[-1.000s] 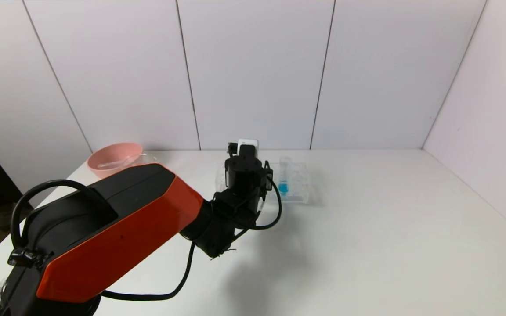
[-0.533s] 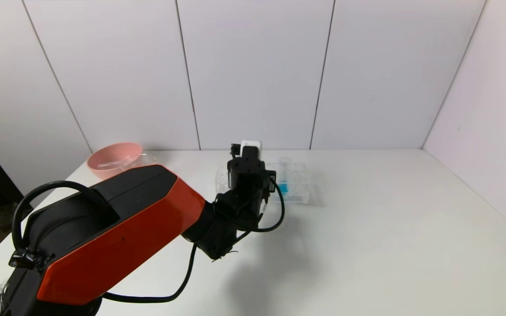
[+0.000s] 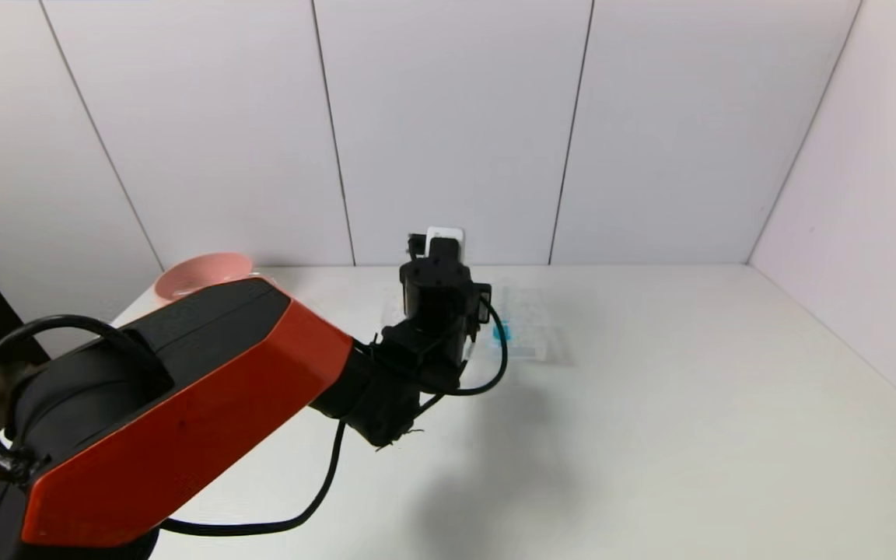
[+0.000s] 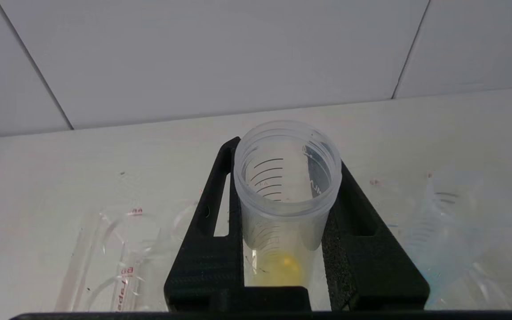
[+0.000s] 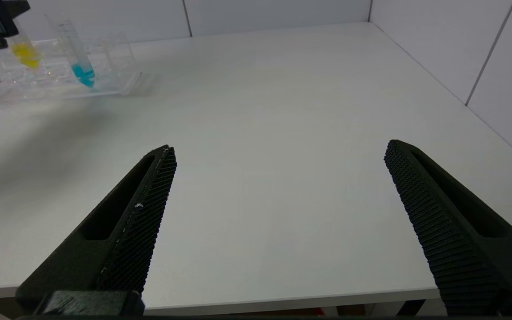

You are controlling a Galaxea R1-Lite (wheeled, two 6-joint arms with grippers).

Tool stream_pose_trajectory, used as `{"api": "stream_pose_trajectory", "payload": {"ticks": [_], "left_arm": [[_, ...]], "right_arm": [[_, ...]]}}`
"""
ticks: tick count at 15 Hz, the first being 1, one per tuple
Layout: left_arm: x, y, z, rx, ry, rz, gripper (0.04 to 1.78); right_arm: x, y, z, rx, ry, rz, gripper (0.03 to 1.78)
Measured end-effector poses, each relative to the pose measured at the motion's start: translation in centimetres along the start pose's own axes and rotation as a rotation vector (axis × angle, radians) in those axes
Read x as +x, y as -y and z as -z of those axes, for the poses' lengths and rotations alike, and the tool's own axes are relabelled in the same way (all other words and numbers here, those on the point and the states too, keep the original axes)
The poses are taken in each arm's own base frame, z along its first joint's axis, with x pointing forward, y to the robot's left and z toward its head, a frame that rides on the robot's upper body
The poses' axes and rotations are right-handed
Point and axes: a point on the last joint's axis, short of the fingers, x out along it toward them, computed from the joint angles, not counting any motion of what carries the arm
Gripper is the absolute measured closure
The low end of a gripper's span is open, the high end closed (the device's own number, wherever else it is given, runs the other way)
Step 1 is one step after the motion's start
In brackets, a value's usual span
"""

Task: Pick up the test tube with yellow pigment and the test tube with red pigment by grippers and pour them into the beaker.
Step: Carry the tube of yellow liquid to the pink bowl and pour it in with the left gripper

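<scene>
Lift begun: left gripper (image 4: 282, 213), closed on slim clear yellow-pigment test tube (image 4: 285, 195), risen slightly above clear many-holed rack (image 3: 530, 342) near desk's far edge. Next, probably, carry toward beaker. Right gripper (image 5: 278, 213) wide open, empty, near front edge.

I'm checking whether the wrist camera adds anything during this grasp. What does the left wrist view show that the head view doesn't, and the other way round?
Only the left wrist view shows the left gripper shut on the test tube with yellow pigment, its yellow liquid at the bottom. Only the head view shows the pink bowl and the left arm's orange cover. Both show the clear rack and the white table.
</scene>
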Motion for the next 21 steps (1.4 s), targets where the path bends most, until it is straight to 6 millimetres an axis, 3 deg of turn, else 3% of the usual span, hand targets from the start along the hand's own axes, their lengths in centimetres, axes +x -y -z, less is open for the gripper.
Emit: {"api": "stream_pose_trajectory", "payload": {"ticks": [7,11,14,21], "left_arm": [[-1.7,0.0,-5.5,-0.027,0.05,0.022,1.32],[-4.3,-1.9,-7.2,0.004,-0.005,0.115,1.32],[-6.5,-6.2,-8.9,0.031,-0.072,0.231,1.32],[-10.6,-21.6,-11.7,0.097,-0.236,0.332,1.32]], "right_arm": [[0.0,0.0,0.0,0.0,0.0,0.0,0.1],[0.0,0.0,0.0,-0.001,0.0,0.0,0.1],[0.0,0.0,0.0,-0.001,0.0,0.0,0.1],[0.0,0.0,0.0,0.0,0.0,0.0,0.1]]}}
